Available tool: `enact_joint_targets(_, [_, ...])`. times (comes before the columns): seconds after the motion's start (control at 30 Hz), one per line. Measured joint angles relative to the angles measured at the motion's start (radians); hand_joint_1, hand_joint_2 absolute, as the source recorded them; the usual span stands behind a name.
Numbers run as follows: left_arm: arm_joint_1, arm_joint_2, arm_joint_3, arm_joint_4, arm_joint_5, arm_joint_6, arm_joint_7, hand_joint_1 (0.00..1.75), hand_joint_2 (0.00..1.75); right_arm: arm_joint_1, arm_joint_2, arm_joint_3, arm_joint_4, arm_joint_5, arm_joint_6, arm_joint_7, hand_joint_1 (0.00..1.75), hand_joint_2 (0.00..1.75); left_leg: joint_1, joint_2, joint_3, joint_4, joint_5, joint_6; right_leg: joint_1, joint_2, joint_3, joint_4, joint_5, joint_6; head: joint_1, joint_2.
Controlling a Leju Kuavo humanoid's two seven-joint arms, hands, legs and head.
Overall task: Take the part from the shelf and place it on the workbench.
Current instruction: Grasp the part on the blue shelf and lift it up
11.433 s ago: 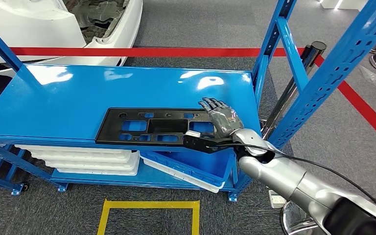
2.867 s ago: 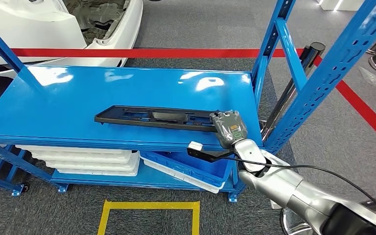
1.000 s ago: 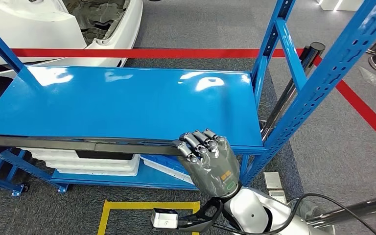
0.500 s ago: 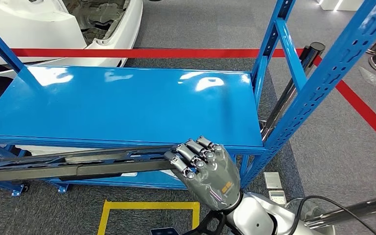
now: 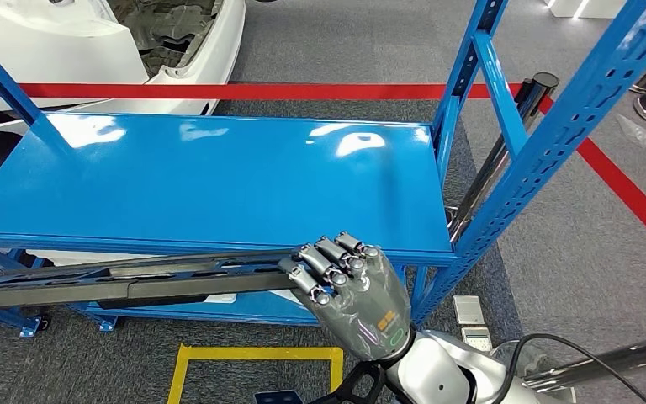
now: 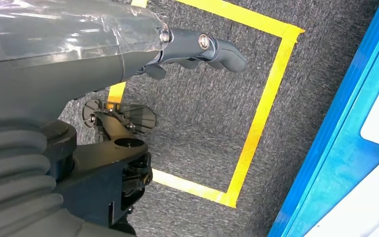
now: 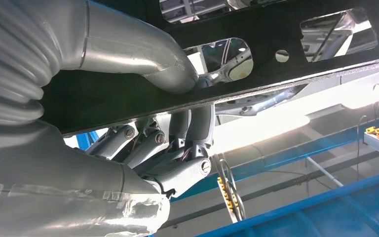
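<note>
The right hand (image 5: 355, 295) grips one end of the long black part (image 5: 126, 282), fingers (image 5: 324, 263) curled over its upper edge; in the right wrist view the thumb (image 7: 143, 54) presses on one face of the part (image 7: 286, 44) while the fingers (image 7: 187, 143) wrap the other. A few seconds ago that part lay on the blue shelf (image 5: 219, 181); now it is off the shelf and hangs in the air in front of its front edge, running sideways away from the fingers, its far end sitting slightly higher than half a second back. The pick is therefore judged done, and carrying to the workbench remains. The left hand (image 6: 128, 54) hangs over the carpet by the yellow floor marking (image 6: 261, 113), fingers loosely apart, nothing between them.
</note>
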Motion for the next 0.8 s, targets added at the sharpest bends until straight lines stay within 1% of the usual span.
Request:
enact_joint_targets(0.13, [0.000, 0.000, 0.000, 0.000, 0.005, 0.008, 0.000, 0.00, 1.75, 0.000, 0.000, 0.004, 0.000, 0.000, 0.004, 0.012, 1.75, 1.75, 0.000, 0.000, 0.000, 0.000, 0.000, 0.000, 0.000, 0.000, 0.000, 0.000, 0.000, 0.000, 0.000, 0.000])
enact_joint_targets(0.3, [0.001, 0.000, 0.000, 0.000, 0.017, 0.093, 0.012, 0.00, 1.75, 0.000, 0.000, 0.014, -0.003, 0.000, 0.008, 0.040, 1.75, 1.75, 0.000, 0.000, 0.000, 0.000, 0.000, 0.000, 0.000, 0.000, 0.000, 0.000, 0.000, 0.000, 0.000, 0.000])
enact_joint_targets(0.37, [0.001, -0.001, 0.000, 0.000, 0.016, 0.110, 0.013, 0.00, 1.75, 0.000, 0.000, 0.016, -0.003, 0.000, 0.008, 0.045, 1.75, 1.75, 0.000, 0.000, 0.000, 0.000, 0.000, 0.000, 0.000, 0.000, 0.000, 0.000, 0.000, 0.000, 0.000, 0.000])
enact_joint_targets(0.67, [0.002, -0.002, 0.001, 0.000, 0.011, 0.121, 0.015, 0.00, 1.75, 0.000, 0.000, 0.027, -0.003, 0.000, 0.008, 0.050, 1.75, 1.75, 0.000, 0.000, 0.000, 0.000, 0.000, 0.000, 0.000, 0.000, 0.000, 0.000, 0.000, 0.000, 0.000, 0.000])
enact_joint_targets(0.8, [0.003, -0.002, 0.001, 0.000, 0.009, 0.127, 0.020, 0.00, 1.75, -0.001, 0.000, 0.032, -0.003, 0.000, 0.010, 0.055, 1.75, 1.75, -0.004, 0.000, 0.000, 0.001, 0.000, 0.000, -0.001, 0.000, 0.000, -0.001, 0.000, 0.001, 0.000, 0.000])
